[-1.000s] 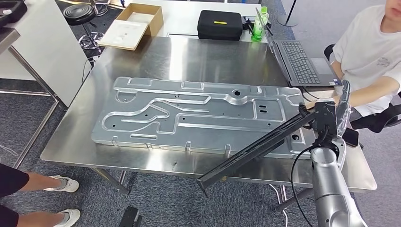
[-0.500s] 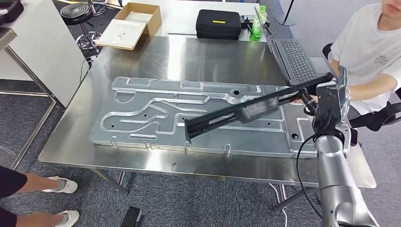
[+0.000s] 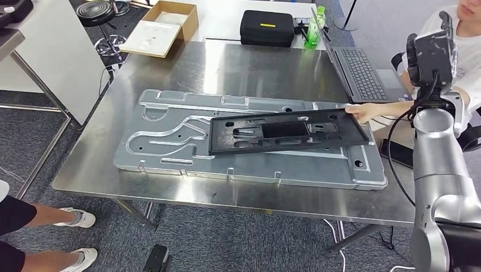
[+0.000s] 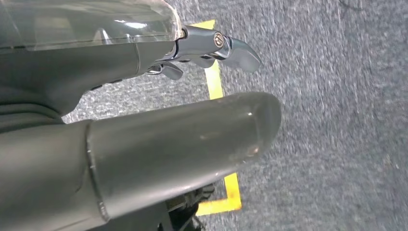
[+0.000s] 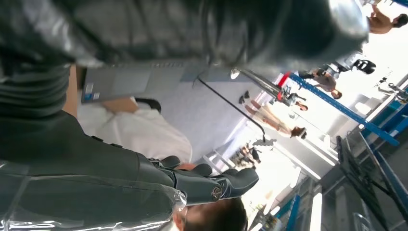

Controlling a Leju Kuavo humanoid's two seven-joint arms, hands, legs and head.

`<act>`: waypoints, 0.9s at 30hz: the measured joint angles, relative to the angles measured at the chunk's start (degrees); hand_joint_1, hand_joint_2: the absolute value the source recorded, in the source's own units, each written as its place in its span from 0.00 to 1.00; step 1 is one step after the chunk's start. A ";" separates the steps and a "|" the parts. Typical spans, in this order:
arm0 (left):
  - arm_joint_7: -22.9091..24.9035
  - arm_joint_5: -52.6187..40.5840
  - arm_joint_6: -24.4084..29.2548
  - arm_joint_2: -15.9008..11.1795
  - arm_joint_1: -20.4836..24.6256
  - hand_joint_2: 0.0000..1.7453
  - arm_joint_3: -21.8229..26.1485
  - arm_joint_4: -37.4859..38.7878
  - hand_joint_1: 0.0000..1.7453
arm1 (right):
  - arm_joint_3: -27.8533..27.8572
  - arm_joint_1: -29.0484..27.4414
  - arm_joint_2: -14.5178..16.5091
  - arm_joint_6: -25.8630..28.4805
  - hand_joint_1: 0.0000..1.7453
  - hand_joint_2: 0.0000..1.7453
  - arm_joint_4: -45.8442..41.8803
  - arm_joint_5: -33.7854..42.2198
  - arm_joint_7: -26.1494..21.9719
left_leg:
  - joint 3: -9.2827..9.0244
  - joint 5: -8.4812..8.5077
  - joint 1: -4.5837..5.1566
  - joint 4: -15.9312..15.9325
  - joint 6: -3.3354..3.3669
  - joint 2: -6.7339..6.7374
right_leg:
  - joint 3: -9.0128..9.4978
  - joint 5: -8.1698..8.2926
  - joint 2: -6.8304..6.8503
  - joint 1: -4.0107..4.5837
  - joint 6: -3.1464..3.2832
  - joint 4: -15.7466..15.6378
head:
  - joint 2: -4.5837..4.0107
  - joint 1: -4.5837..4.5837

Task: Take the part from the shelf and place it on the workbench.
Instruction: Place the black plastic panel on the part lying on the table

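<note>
We see a large stainless-steel table (image 3: 170, 62) taking up the middle of the head view, and on it a wide stamped sheet-metal panel with raised channels (image 3: 170, 139) lying flat across most of its width. On top of that panel, toward its 3 o'clock end, rests the flat black rectangular plastic part with cut-out openings (image 3: 286, 131), slightly skewed, its far end at 3 o'clock beside a person's hand (image 3: 363, 110) that reaches in from the table's edge; we cannot tell whether that hand touches the part. The person in a white shirt (image 3: 471, 54) sits at 2 o'clock. Our silver right arm (image 3: 439, 164) rises from 4 o'clock, and the right hand (image 3: 431, 54) is lifted high at 2 o'clock, well apart from the black part and holding nothing; in the right wrist view (image 5: 211, 185) its dark fingers look partly stretched out, though we cannot tell exactly how far they are spread. In the left wrist view the left hand (image 4: 211, 45) hangs over grey carpet (image 4: 337, 120) marked with yellow tape (image 4: 219, 144), its fingers empty; how far they are curled we cannot tell. On the table, at 1 o'clock, lies an open dark laptop (image 3: 360, 71), beyond the table at 12 o'clock a black zipped case (image 3: 266, 28) and a green bottle (image 3: 313, 28), and at 11 o'clock an open cardboard box (image 3: 159, 31).
</note>
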State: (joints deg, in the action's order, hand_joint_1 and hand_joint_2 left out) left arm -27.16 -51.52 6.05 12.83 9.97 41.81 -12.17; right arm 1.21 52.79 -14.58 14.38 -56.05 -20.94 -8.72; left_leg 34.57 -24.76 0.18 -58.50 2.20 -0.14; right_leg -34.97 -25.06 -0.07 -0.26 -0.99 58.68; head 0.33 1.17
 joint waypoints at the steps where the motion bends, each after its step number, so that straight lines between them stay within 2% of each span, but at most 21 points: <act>1: 0.01 0.01 0.03 0.01 0.00 0.00 -0.04 0.00 0.00 | -0.38 -0.46 -0.05 0.42 0.00 0.00 -0.44 -0.45 -0.42 | -0.06 -0.01 -0.03 0.07 -0.32 0.01 | 0.03 0.09 -0.06 -0.04 0.23 -0.16 | 0.00 -0.01; 3: -0.01 0.07 0.09 0.03 0.03 0.00 -0.16 0.00 0.00 | -1.05 -1.65 -0.10 1.54 0.00 0.00 -1.64 -1.54 -1.41 | 0.20 -0.78 -0.06 -0.69 -1.00 0.04 | 0.26 0.30 -0.04 -0.36 0.83 -0.59 | 0.00 -0.02; 4: -0.03 0.11 0.13 0.03 0.06 0.00 -0.21 0.00 0.00 | -1.35 -2.47 -0.11 2.44 0.00 0.00 -2.56 -2.19 -2.07 | 0.93 -1.96 -0.09 -2.43 -1.29 0.03 | 0.40 0.40 0.03 -0.54 1.18 -0.82 | 0.00 -0.02; 7: -0.09 0.29 0.20 0.05 -0.11 0.00 -0.28 0.00 0.00 | -2.27 -5.93 0.05 4.70 0.00 0.00 -5.84 -3.83 -3.28 | 5.75 -7.12 -0.38 -13.05 -1.84 0.04 | 0.51 0.38 0.16 -0.50 1.76 -0.93 | 0.00 -0.03; 8: -0.09 0.35 0.21 0.04 -0.20 0.00 -0.28 0.00 0.00 | -2.50 -7.12 0.15 4.95 0.00 0.00 -6.70 -4.12 -3.47 | 7.10 -7.86 -0.42 -15.76 -1.93 0.04 | 0.51 0.34 0.14 -0.47 1.79 -0.89 | 0.00 -0.04; 9: -0.09 0.41 0.22 0.04 -0.27 0.00 -0.29 0.00 0.00 | -2.66 -8.23 0.25 5.20 0.00 0.00 -7.54 -4.40 -3.89 | 7.58 -7.54 -0.43 -16.52 -1.98 0.04 | 0.51 0.29 0.12 -0.46 1.79 -0.81 | 0.00 -0.04; 10: -0.09 0.46 0.26 0.04 -0.30 0.00 -0.29 0.00 0.00 | -2.79 -9.36 0.35 5.59 0.00 0.00 -8.55 -4.75 -4.64 | 6.96 -6.18 -0.43 -15.01 -1.95 0.05 | 0.54 0.20 0.10 -0.47 1.75 -0.71 | 0.00 -0.04; 12: -0.10 0.55 0.42 0.04 -0.31 0.00 -0.31 0.00 0.00 | -3.08 -12.18 0.87 7.14 0.00 0.00 -11.51 -6.04 -6.93 | 3.27 -2.35 -0.44 -7.28 -1.64 0.02 | 0.69 -0.13 0.07 -0.47 1.54 -0.44 | 0.00 -0.04; 13: -0.12 0.60 0.54 0.05 -0.31 0.00 -0.32 0.00 0.00 | -3.28 -13.97 1.31 8.29 0.00 0.00 -13.42 -6.93 -8.15 | 1.47 -1.10 -0.38 -3.64 -1.45 -0.01 | 0.72 -0.32 0.06 -0.36 1.36 -0.25 | 0.00 -0.03; 14: -0.14 0.64 0.66 0.07 -0.34 0.00 -0.33 0.00 0.00 | -3.55 -16.02 1.88 9.53 0.00 0.00 -15.41 -7.93 -9.21 | 0.26 -0.51 -0.34 -1.26 -1.25 -0.04 | 0.74 -0.44 0.07 -0.27 1.15 -0.15 | 0.00 -0.03; 15: -0.16 0.69 0.79 0.08 -0.41 0.00 -0.34 0.00 0.00 | -3.90 -18.31 2.59 10.88 0.00 0.00 -17.45 -9.07 -10.14 | -0.25 -0.57 -0.26 -0.27 -1.05 -0.08 | 0.76 -0.51 0.06 -0.17 0.91 -0.13 | 0.00 -0.03; 18: -0.24 0.82 1.10 0.16 -0.62 0.00 -0.35 0.00 0.00 | -5.52 -25.49 4.96 16.10 0.00 0.00 -23.71 -14.61 -12.53 | -0.56 -0.32 -0.33 0.33 -0.21 -0.32 | 0.96 -0.79 0.26 -0.15 0.08 -0.17 | 0.00 -0.02; 19: -0.26 0.83 1.16 0.21 -0.62 0.00 -0.36 0.00 0.00 | -6.17 -27.54 5.63 17.94 0.00 0.00 -25.67 -16.84 -13.10 | -0.71 -0.12 -0.44 0.65 0.14 -0.47 | 0.68 -1.52 0.32 -0.22 -0.18 0.63 | 0.00 -0.02; 21: -0.29 0.76 1.20 0.32 -0.62 0.00 -0.37 0.00 0.00 | -7.38 -30.84 6.62 20.41 0.00 0.00 -28.71 -19.77 -13.57 | -0.87 0.12 -0.61 1.04 0.58 -0.82 | -1.53 -4.67 0.25 -0.42 -0.61 5.68 | 0.00 0.00; 23: -0.28 0.72 1.21 0.37 -0.75 0.00 -0.37 0.00 0.00 | -8.36 -33.34 7.35 21.26 0.00 0.00 -30.75 -20.79 -13.56 | -0.81 0.11 -0.58 1.00 0.71 -1.27 | -5.24 -8.06 0.21 -0.54 -0.92 13.28 | 0.00 -0.01; 24: -0.27 0.72 1.21 0.38 -0.85 0.00 -0.37 0.00 0.00 | -8.76 -34.32 7.63 21.41 0.00 0.00 -31.51 -21.10 -13.53 | -0.79 0.09 -0.56 0.94 0.72 -1.57 | -6.45 -8.58 0.21 -0.57 -1.00 15.63 | 0.00 -0.02; 25: -0.27 0.73 1.21 0.39 -0.93 0.00 -0.37 0.00 0.00 | -9.13 -35.10 7.86 21.64 0.00 0.00 -32.22 -21.54 -13.59 | -0.78 0.07 -0.55 0.87 0.70 -1.92 | -6.57 -7.91 0.18 -0.59 -0.99 15.77 | 0.00 -0.01; 26: -0.27 0.74 1.21 0.41 -0.96 0.00 -0.37 0.00 0.00 | -9.49 -35.73 8.10 22.01 0.00 0.00 -32.97 -22.19 -13.75 | -0.79 0.03 -0.56 0.77 0.65 -2.34 | -5.51 -6.25 0.06 -0.61 -0.90 13.60 | 0.00 -0.01; 27: -0.27 0.75 1.22 0.44 -0.96 0.00 -0.37 0.00 0.00 | -9.88 -36.33 8.37 22.55 0.00 0.00 -33.82 -23.06 -13.97 | -0.81 -0.02 -0.56 0.65 0.56 -2.79 | -3.54 -4.11 -0.42 -0.64 -0.73 9.74 | 0.00 -0.01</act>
State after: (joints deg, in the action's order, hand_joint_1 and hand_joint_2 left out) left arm -27.44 -50.77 7.27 13.27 9.01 41.44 -12.17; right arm -8.66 16.47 -6.21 36.92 -89.87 -44.00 -22.69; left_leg 33.76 -24.78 -0.39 -57.85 2.76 -2.92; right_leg -38.51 -29.17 -0.49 -0.91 -1.72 68.42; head 0.33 1.16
